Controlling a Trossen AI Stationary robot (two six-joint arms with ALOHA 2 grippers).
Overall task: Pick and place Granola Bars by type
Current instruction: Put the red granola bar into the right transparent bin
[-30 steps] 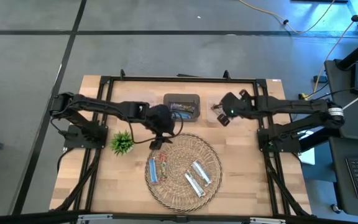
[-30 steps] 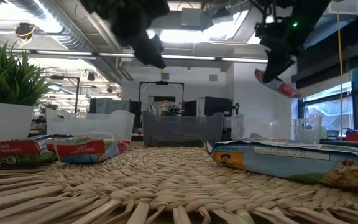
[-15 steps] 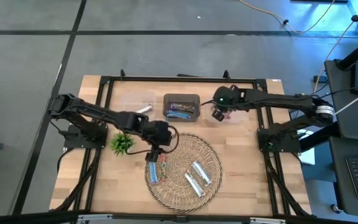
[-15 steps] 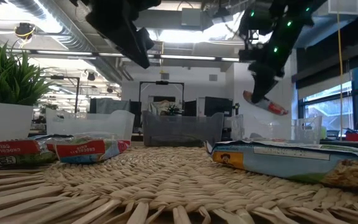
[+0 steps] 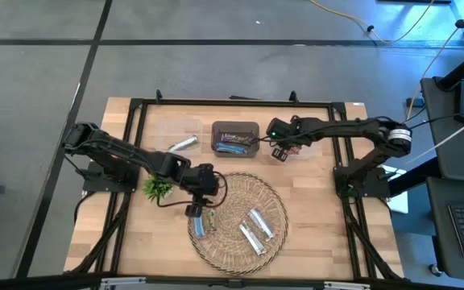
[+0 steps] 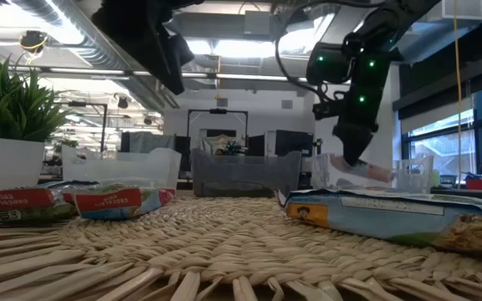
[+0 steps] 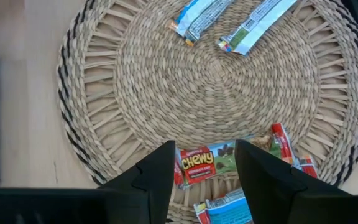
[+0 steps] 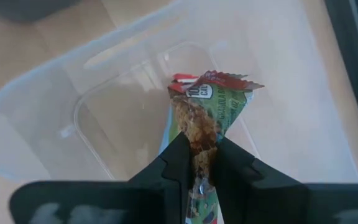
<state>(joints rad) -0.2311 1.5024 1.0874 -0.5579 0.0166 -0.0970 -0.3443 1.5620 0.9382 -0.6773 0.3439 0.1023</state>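
A: Left gripper [image 7: 204,180] part open, empty, over brown-red-green bar [image 7: 205,164] at lower centre of wicker tray [image 7: 104,93]. Light, crinkly foil, likely slippery; grab mid-body.

B: Right gripper [image 8: 197,163] pinched on green-red bar [image 8: 205,115], over clear bin [image 8: 104,99], centre frame. Soft, crinkly wrapper.

The robot has two thin black arms made of long bars and round joints, with black cables looping beside them. Small green lights glow on one arm, and each gripper has two flat dark fingers
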